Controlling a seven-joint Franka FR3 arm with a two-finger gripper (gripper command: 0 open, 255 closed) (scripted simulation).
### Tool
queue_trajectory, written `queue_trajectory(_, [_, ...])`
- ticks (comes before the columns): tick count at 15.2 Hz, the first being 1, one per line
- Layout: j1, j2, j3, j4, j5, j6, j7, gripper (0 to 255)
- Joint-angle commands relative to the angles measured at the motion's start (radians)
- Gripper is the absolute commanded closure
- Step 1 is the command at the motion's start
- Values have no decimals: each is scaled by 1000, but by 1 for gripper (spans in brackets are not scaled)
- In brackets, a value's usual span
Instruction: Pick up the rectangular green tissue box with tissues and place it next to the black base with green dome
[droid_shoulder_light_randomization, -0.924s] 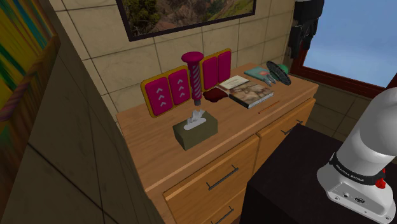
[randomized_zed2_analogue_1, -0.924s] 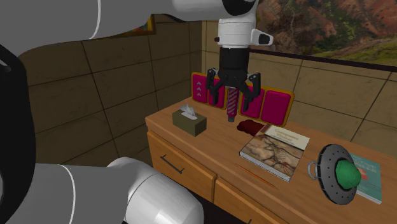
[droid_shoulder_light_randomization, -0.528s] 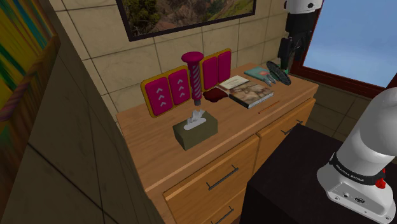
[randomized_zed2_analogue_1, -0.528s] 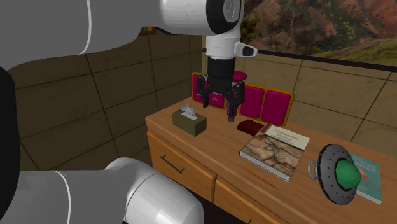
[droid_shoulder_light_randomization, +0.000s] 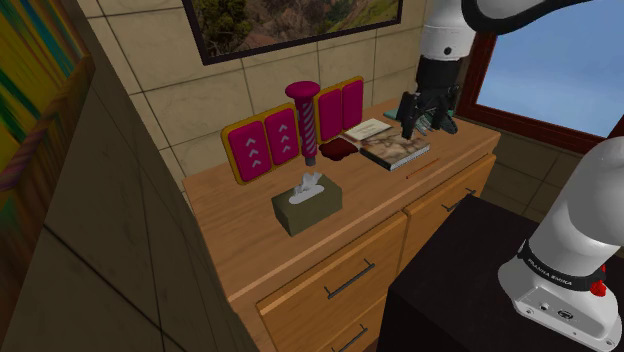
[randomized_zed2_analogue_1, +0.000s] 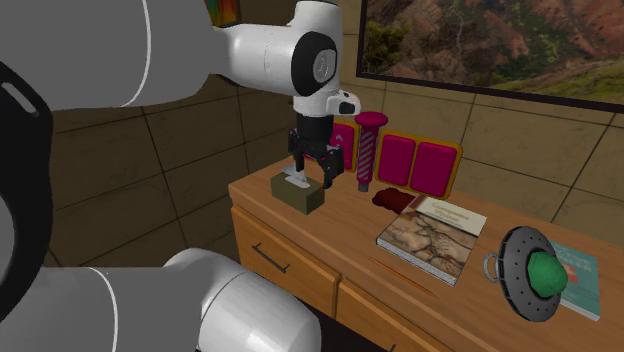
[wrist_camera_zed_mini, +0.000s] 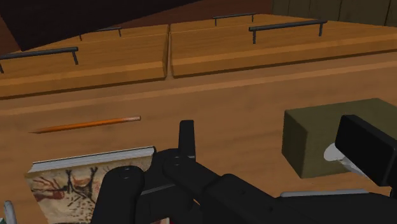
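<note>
The olive-green tissue box (droid_shoulder_light_randomization: 307, 210) with a white tissue poking out stands on the wooden dresser (droid_shoulder_light_randomization: 250, 240), out in front of the pink panels. In the second exterior view my gripper (randomized_zed2_analogue_1: 311, 180) hangs open just above and beside the tissue box (randomized_zed2_analogue_1: 298, 193), holding nothing. In the shoulder view the gripper (droid_shoulder_light_randomization: 422, 125) shows over the books. In the wrist view the box (wrist_camera_zed_mini: 318, 137) lies close to one black finger (wrist_camera_zed_mini: 366, 149), untouched. The black base with the green dome (randomized_zed2_analogue_1: 545, 272) lies at the dresser's far end.
Pink panels (droid_shoulder_light_randomization: 290, 135) and a magenta screw-shaped post (droid_shoulder_light_randomization: 303, 120) stand against the tiled wall. A dark red object (droid_shoulder_light_randomization: 337, 148), a picture book (randomized_zed2_analogue_1: 432, 235) and a teal book (randomized_zed2_analogue_1: 580, 275) lie between box and dome. An orange pencil (wrist_camera_zed_mini: 86, 124) rests near the front edge.
The arm has swung down and toward the tissue box, from in front of the pink panels to just over the box. The fingers stay open. Nothing on the dresser moved.
</note>
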Motion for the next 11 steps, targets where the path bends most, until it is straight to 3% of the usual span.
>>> queue_trajectory(1, [9,15,42,-33,43,81,64,0])
queue_trajectory(11, [12,247,266,-31,179,483,367,0])
